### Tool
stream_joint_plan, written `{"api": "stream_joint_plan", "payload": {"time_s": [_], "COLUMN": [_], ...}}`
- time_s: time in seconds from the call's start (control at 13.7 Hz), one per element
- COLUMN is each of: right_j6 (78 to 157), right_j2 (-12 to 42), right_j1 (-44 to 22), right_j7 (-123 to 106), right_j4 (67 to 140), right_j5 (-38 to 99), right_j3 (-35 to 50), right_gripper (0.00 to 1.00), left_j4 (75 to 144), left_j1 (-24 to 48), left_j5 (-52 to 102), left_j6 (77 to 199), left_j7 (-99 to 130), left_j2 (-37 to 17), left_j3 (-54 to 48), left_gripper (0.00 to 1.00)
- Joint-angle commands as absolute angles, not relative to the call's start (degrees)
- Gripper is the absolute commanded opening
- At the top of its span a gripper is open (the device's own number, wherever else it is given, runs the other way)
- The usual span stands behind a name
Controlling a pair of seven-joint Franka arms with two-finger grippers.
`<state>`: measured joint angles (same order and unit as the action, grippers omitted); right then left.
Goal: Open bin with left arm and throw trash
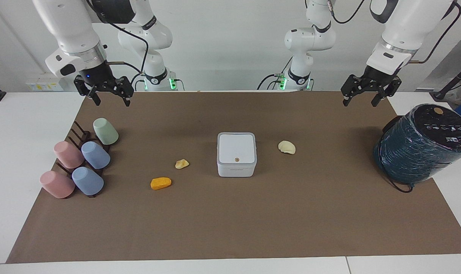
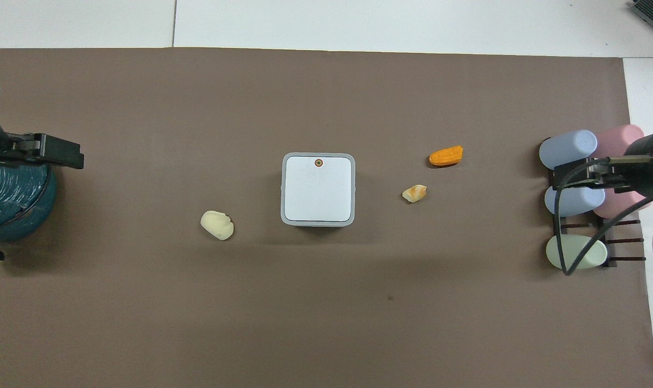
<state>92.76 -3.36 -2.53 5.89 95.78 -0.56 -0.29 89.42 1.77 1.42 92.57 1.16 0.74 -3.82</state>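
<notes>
The white square bin [image 1: 236, 154] stands mid-table with its lid shut, the brown button [image 1: 236, 160] on top; it also shows in the overhead view [image 2: 318, 188]. The cream lump [image 1: 286, 147] lies beside the bin toward the left arm's end. The tiny yellowish lump [image 1: 182, 164] and the orange lump [image 1: 161, 183] lie toward the right arm's end. My left gripper [image 1: 361, 101] is open and empty, raised over the mat's edge by the teal cylinder. My right gripper [image 1: 111, 99] is open and empty, raised over the mat by the cup rack.
A big dark teal cylinder [image 1: 420, 144] lies at the left arm's end. Several pastel cups [image 1: 95, 155] sit on a dark rack [image 1: 80, 133] at the right arm's end. A brown mat [image 1: 230, 228] covers the table.
</notes>
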Motion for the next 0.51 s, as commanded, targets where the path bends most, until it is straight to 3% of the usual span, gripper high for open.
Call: {"api": "stream_joint_plan", "payload": {"time_s": [0.0,0.44], "right_j6": [92.7,92.7], "right_j2": [-4.0,-4.0], "right_j1": [-1.8,-1.9], "right_j7": [6.4,6.4], "right_j4": [96.5,96.5], "right_j5": [0.5,0.5], "right_j3": [-0.1,-0.1], "right_gripper": [1.0,1.0], "left_j4": [91.2,92.4], "left_j1": [1.2,2.1], "left_j5": [0.6,0.6], "left_j6": [93.3,92.3], "left_j7": [0.4,1.3], "left_j2": [2.2,3.0], "left_j3": [-4.0,-4.2], "left_gripper": [1.0,1.0]}}
